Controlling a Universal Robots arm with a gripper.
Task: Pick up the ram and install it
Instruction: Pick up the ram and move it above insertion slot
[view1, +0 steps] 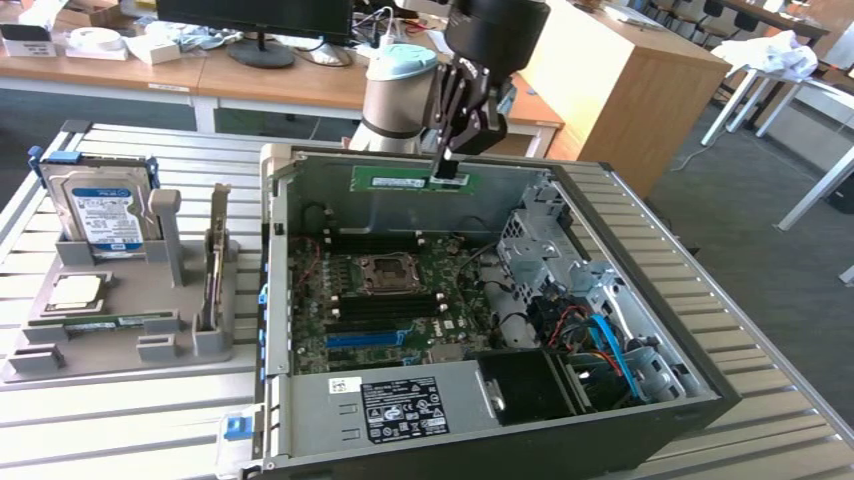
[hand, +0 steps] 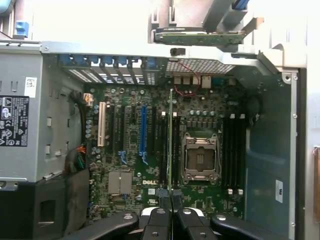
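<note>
Above the open computer case (view1: 523, 192), the jaws pinch a thin, long green ram (view1: 394, 181).

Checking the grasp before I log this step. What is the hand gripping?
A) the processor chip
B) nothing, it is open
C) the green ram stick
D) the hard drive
C: the hand is shut on the ram stick and holds it above the open case, while the hard drive and processor chip sit in the grey holder.
</note>
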